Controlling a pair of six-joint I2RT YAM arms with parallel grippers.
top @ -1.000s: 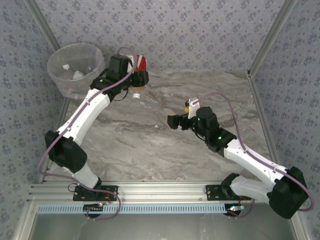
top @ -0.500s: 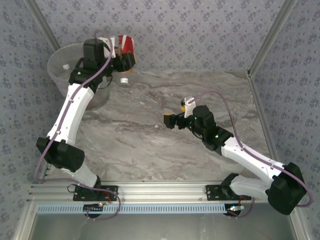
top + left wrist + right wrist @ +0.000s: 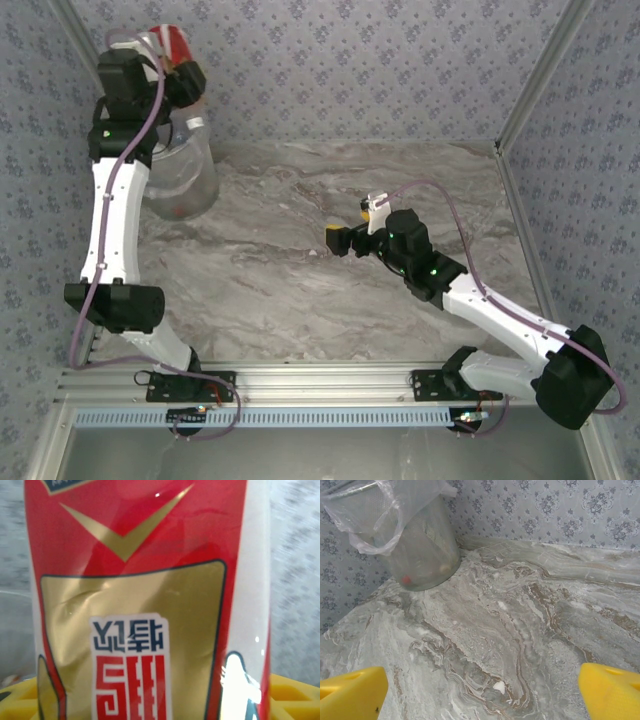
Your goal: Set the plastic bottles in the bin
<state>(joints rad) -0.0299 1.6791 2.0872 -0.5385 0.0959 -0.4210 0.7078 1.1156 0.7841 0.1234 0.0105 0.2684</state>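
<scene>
Bottle with a red and gold label point(image 3: 172, 43) hangs raised at the far left, clamped between the left jaws, over the bin point(image 3: 188, 175) in the far-left corner. The left arm point(image 3: 112, 215) crosses in front of the bin's left side. A clear bag liner point(image 3: 375, 515) drapes over the bin's rim, and something small and red point(image 3: 406, 580) lies at its bottom. The right jaws are spread wide and hold nothing, well above the marbled table point(image 3: 300, 290) near its middle, well apart from the bin.

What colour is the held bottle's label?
The bottle's label is red with gold, best in left wrist view.
</scene>
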